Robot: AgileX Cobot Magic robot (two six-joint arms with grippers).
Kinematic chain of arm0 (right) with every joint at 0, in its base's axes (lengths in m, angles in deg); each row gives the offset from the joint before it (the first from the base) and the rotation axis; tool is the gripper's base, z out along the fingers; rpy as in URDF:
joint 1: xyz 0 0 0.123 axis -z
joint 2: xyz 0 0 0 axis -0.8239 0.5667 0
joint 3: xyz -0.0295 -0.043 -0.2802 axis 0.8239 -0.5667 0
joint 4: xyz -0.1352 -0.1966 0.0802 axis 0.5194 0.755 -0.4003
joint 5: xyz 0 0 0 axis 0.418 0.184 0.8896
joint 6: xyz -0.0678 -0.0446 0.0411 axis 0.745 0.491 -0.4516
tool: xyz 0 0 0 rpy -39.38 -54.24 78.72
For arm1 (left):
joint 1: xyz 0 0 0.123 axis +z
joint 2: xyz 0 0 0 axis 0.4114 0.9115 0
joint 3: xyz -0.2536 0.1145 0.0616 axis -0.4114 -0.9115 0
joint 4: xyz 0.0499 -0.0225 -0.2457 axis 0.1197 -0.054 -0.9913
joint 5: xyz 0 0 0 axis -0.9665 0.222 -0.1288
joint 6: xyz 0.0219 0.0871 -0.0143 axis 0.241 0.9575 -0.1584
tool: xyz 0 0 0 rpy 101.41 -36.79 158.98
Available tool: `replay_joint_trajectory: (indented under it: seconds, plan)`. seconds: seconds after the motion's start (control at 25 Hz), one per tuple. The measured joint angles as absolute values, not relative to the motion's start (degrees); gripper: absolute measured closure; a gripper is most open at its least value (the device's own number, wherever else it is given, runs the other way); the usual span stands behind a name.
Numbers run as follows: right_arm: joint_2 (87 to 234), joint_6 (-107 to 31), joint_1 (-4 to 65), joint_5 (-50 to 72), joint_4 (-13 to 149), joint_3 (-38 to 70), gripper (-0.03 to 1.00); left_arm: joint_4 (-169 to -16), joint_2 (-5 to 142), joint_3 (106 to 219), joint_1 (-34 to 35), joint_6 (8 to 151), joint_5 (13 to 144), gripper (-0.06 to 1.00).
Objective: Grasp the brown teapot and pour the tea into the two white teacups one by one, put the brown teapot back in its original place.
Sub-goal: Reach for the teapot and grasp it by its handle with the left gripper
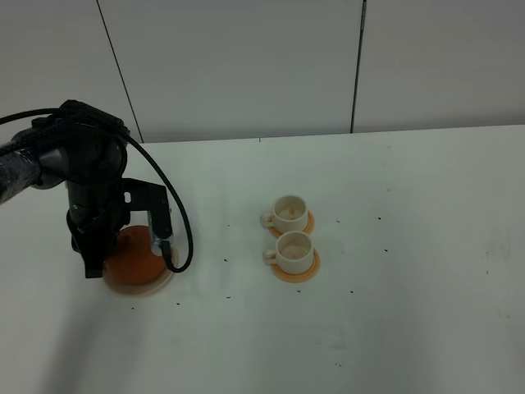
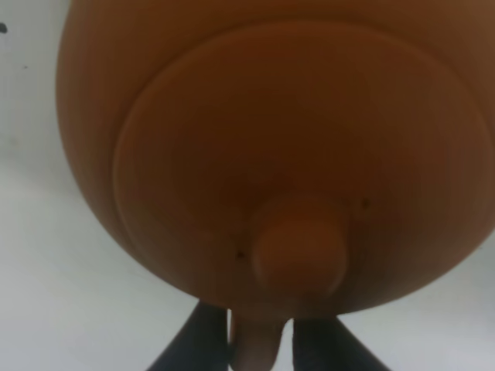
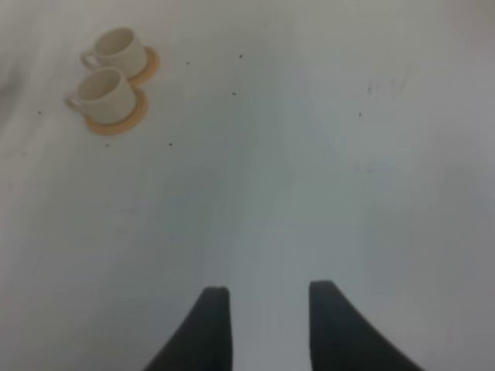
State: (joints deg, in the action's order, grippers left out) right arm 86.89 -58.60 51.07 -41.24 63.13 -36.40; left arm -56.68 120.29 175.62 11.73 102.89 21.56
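On the white table (image 1: 410,246), the brown teapot (image 1: 133,259) sits on its beige plate (image 1: 144,289), well apart from the two white teacups (image 1: 289,212). My left gripper (image 2: 261,344) straddles its loop handle (image 2: 255,354). Whether I truly clamp it, I cannot tell. A shallow hold could let the pot swing or slip when lifted. My right gripper (image 3: 267,309) hangs spread, holding nothing.

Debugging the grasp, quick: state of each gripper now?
Left gripper: around the teapot handle.
Right gripper: open, empty.
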Motion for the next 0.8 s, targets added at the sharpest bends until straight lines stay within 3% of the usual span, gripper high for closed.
replay_joint_trajectory:
  seconds: [0.24,0.8]
  plan:
    - [86.9,-58.6,51.1,-41.2,63.1,-36.4,0.73,-56.9,120.3,175.6,11.7,104.5,22.1,0.77]
    - [86.9,-58.6,51.1,-41.2,63.1,-36.4,0.73,-57.4,120.3,175.6,11.7,106.7,22.3,0.77]
